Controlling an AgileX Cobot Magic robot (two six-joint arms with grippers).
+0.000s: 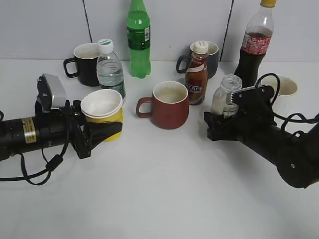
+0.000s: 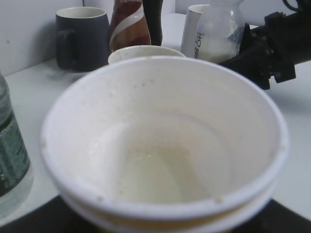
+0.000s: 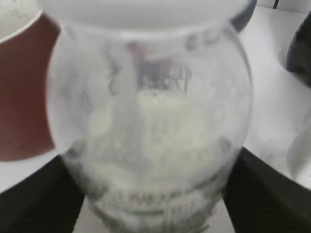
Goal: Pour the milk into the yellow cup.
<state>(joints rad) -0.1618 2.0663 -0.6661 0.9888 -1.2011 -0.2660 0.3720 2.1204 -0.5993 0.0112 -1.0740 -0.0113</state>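
Yellow cup [image 1: 103,113] sits clamped in my left gripper [image 1: 102,130] at the left of the white desk [image 1: 159,199], upright, its white inside empty in the left wrist view apart from a faint wet film at the bottom. My right gripper [image 1: 225,115] is open around the milk bottle [image 1: 225,95] on the right side, just in front of the cola bottle [image 1: 253,45]; the right wrist view shows white milk filling roughly the lower half, with residue clinging to the clear wall above. The bottle has no cap and stands upright. Between the two lies the reddish-brown mug [image 1: 168,104], with the coffee bottle [image 1: 197,73] just behind it, and I judge the step in hand is closing my right gripper on the bottle to grasp it. I would lift the bottle clear of the mug's rim, carry it level, meet the cup over open desk in front of the mug, set the mouth over the cup's centre, and tilt slowly, since the wide mouth could gush.
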